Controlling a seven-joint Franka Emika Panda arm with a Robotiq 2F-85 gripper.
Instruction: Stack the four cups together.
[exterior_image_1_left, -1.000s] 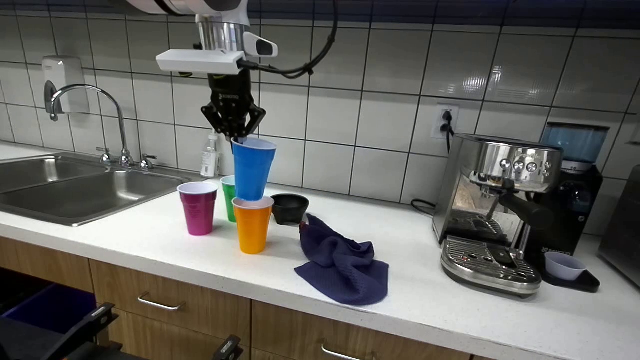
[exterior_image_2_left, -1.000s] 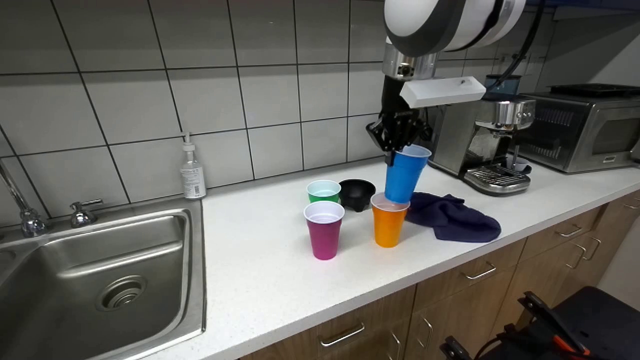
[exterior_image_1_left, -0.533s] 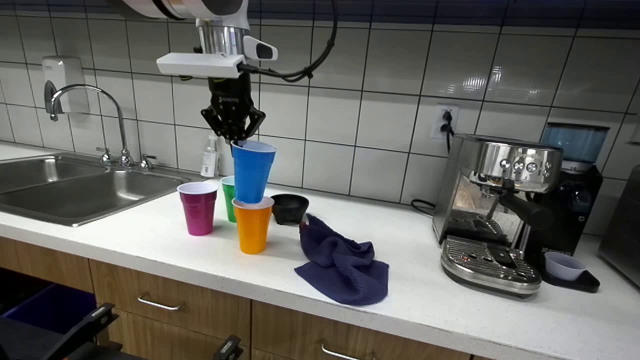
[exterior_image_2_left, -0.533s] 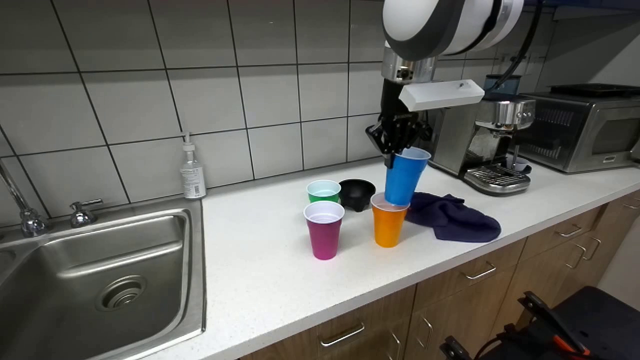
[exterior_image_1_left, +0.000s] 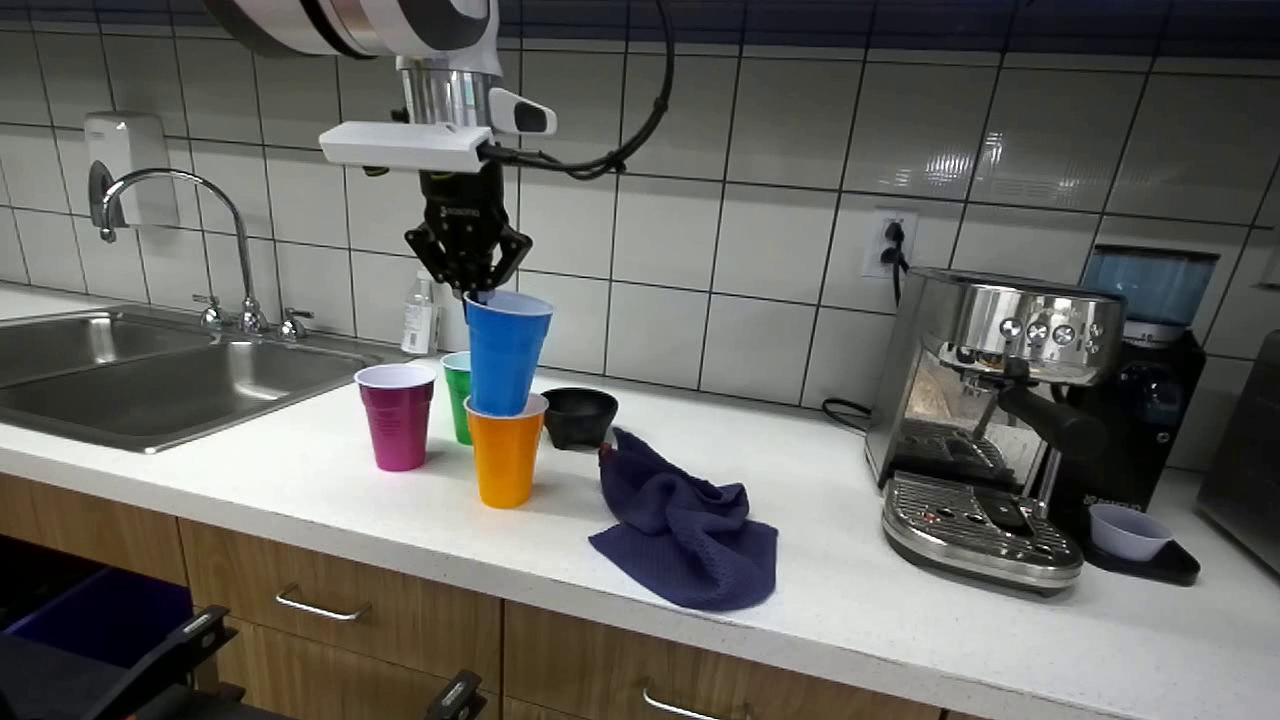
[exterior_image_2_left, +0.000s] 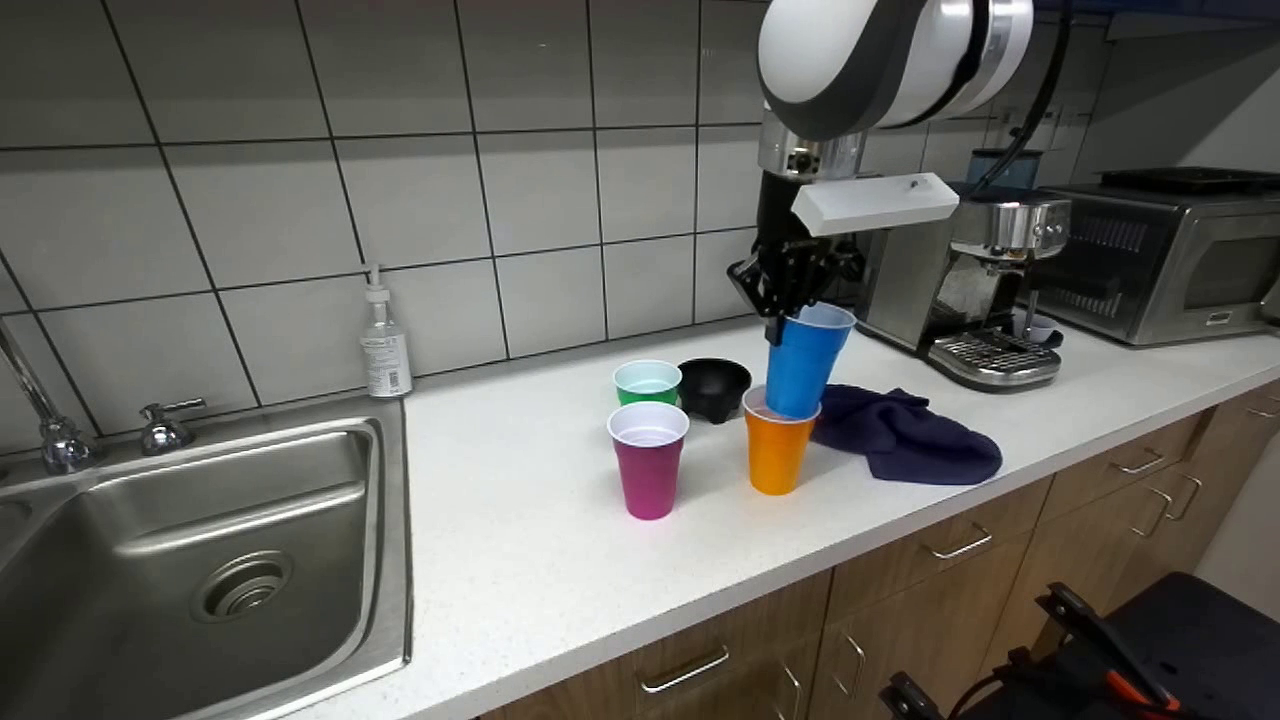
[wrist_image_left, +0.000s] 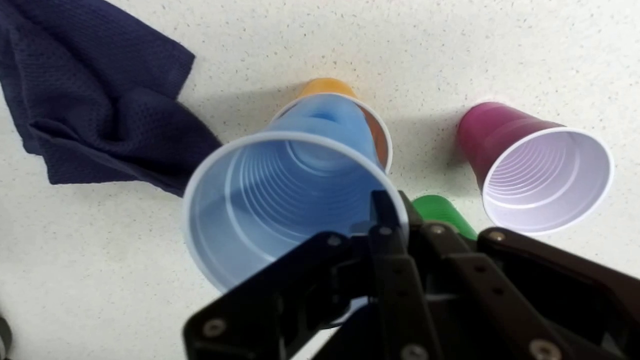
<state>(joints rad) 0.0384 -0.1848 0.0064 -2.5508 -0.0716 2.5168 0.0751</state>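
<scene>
Gripper (wrist_image_left: 397, 207) pinches the blue cup (exterior_image_1_left: 505, 355), slightly tilted, by its rim, its base at the mouth of the orange cup (exterior_image_1_left: 505, 462) (whether they touch, I can't tell). Left to right in an exterior view, I see the sink (exterior_image_1_left: 250, 375), the purple cup (exterior_image_1_left: 398, 420), the green cup (exterior_image_1_left: 457, 405) partly hidden behind the blue and orange ones, then the bowl (exterior_image_1_left: 580, 418), the crumpled cloth (exterior_image_1_left: 690, 540) and the coffee machine (exterior_image_1_left: 960, 425).

Green cup (wrist_image_left: 441, 210) seems mostly hidden, wrist view
</scene>
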